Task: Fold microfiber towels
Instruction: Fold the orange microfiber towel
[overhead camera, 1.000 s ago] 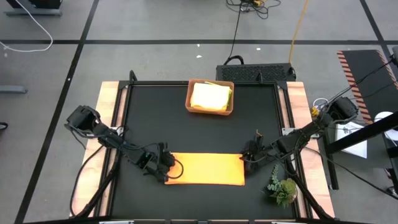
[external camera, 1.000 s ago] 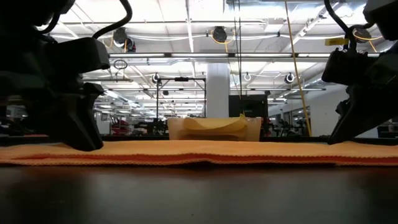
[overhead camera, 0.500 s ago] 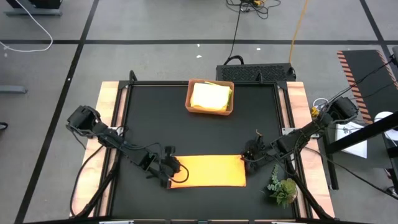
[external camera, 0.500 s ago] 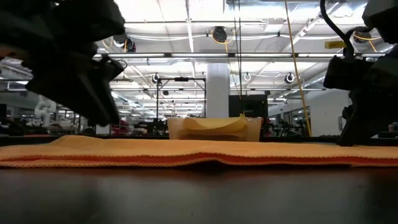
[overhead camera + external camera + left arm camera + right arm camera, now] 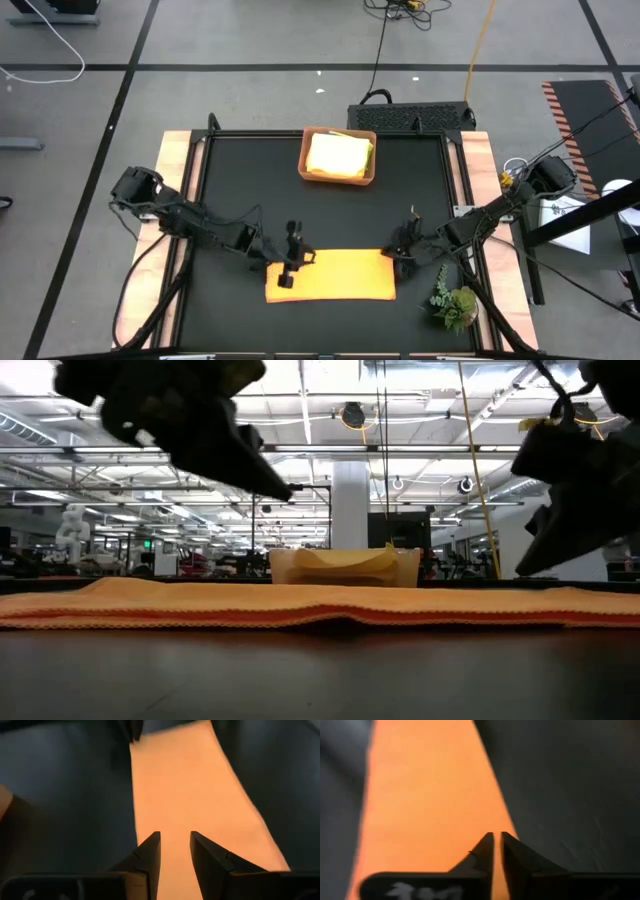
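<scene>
A soft orange microfiber towel [image 5: 332,274], folded into a long strip, lies flat near the front edge of the black table [image 5: 240,190]. The left gripper [image 5: 291,262] hangs above its left end, fingers slightly parted and empty; the right gripper [image 5: 402,251] hovers at the right end, fingers nearly together, holding nothing. Folding end to end cleanly likely calls for pinching both layers squarely at the corner.
</scene>
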Action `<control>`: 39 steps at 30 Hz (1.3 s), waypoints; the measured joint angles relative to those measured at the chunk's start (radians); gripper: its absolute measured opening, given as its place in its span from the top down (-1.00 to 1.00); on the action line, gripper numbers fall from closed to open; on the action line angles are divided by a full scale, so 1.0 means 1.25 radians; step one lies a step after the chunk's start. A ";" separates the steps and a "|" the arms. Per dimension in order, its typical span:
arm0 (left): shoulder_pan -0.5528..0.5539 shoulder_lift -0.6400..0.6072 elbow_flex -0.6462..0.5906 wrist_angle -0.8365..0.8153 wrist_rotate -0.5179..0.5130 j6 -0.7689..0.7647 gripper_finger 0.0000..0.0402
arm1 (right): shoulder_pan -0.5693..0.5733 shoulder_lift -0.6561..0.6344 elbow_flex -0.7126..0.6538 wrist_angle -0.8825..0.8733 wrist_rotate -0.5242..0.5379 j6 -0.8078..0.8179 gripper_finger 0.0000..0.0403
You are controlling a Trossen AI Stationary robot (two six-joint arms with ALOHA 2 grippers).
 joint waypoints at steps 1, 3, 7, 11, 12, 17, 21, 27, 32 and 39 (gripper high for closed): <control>0.013 0.000 0.000 0.016 0.015 0.005 0.46 | 0.000 0.000 0.000 0.021 -0.001 -0.016 0.90; 0.038 0.000 0.000 0.039 0.027 0.014 0.46 | 0.000 0.000 0.000 0.057 -0.006 -0.049 0.97; 0.077 0.000 0.000 0.058 0.063 0.022 0.46 | 0.000 0.000 0.000 0.094 -0.022 -0.057 0.95; 0.088 0.000 0.000 0.055 0.081 0.022 0.46 | -0.004 0.000 0.000 0.060 -0.045 -0.037 0.95; 0.088 0.000 0.000 0.055 0.081 0.022 0.46 | -0.008 0.000 0.000 0.040 -0.059 -0.021 0.95; 0.081 0.000 0.000 0.052 0.082 0.020 0.46 | -0.035 0.000 -0.001 -0.060 -0.087 0.042 0.84; 0.080 0.000 0.000 0.053 0.082 0.020 0.46 | -0.056 0.000 -0.001 -0.048 -0.107 0.016 0.67; 0.080 0.000 0.000 0.052 0.082 0.020 0.46 | -0.089 -0.023 0.000 -0.080 -0.122 0.005 0.36; 0.080 0.000 0.000 0.051 0.082 0.016 0.46 | -0.103 -0.082 -0.001 -0.173 -0.125 0.029 0.22; 0.080 0.000 0.000 0.051 0.082 0.015 0.46 | -0.099 -0.090 0.000 -0.195 -0.197 0.078 0.24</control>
